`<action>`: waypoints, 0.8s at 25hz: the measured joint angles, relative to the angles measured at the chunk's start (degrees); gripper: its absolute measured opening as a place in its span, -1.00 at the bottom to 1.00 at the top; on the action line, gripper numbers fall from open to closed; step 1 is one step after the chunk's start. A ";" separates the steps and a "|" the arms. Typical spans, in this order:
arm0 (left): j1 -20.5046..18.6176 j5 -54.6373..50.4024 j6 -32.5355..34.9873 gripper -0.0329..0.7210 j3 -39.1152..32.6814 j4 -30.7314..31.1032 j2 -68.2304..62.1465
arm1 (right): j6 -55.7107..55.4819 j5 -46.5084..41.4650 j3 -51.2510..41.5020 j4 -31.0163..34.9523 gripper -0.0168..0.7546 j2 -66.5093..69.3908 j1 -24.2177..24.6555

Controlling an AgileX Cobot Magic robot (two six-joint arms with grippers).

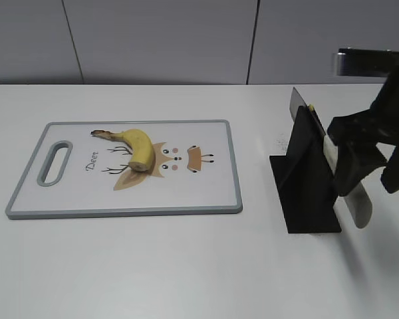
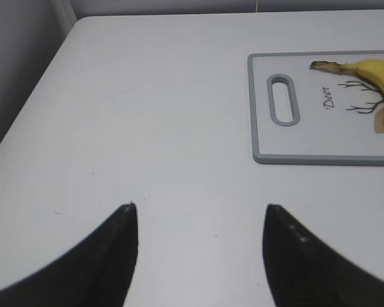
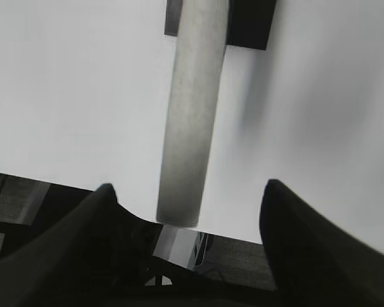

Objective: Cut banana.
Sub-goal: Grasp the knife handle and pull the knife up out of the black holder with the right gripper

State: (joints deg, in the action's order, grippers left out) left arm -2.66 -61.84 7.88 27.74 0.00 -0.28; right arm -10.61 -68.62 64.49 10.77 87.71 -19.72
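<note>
Right end effector (image 3: 187, 211): jaws spread wide, gripping nothing. The pale knife handle (image 3: 189, 115) lies in the gap between the two fingers, apparently apart from both; contact can't be ruled out from the wrist view. In the exterior view this end effector (image 1: 359, 156) sits at the knife handle (image 1: 349, 183), which slopes down out of the black knife stand (image 1: 306, 176). A bit of grey blade (image 1: 297, 101) shows above the stand's top edge.

Left end effector (image 2: 198, 220): jaws also spread wide, empty, hanging over bare white desk (image 2: 147, 128). It sits well apart from the cutting board (image 2: 262, 115), off its handle-slot end. Not visible in the exterior view.

Cutting board (image 1: 233, 166): grey-rimmed, white, deer print, flat on the desk, left of the stand.

Banana (image 1: 138, 147): on the board, about centre, lying curved. Dark stem points toward the slot; flat cut end faces the near edge. Only part of it shows in the left wrist view (image 2: 374, 71).

Handling, as judged: banana is light and soft, peel smooth, likely to bruise under a hard squeeze and to roll or slide under the blade. Steady it near the stem end with light pressure, leaving the cut end free for slicing. The knife is stiff; take it mid-handle, squarely, before lifting it from the stand.

Step in hand looks like taking the knife; no cut started.
</note>
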 joint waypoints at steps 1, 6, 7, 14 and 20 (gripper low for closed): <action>0.00 0.00 0.00 0.66 0.00 0.00 0.00 | -0.02 0.30 0.26 0.05 0.39 1.01 0.00; 0.00 0.00 0.00 0.66 0.00 0.00 0.00 | -0.08 1.66 0.82 0.20 0.26 4.92 0.00; 0.00 0.00 0.00 0.66 0.00 0.00 0.00 | -0.14 1.81 0.82 0.22 0.25 5.78 0.00; 0.00 0.00 -0.05 0.66 0.00 0.00 0.00 | -0.35 2.96 0.82 0.32 0.09 9.60 0.00; 0.00 0.00 -0.05 0.66 0.00 0.00 0.00 | -0.76 3.23 0.82 1.00 -0.14 10.25 0.00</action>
State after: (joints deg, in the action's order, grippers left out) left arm -2.66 -61.84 7.83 27.74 0.00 -0.28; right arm -11.36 -65.39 65.31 11.78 97.96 -19.72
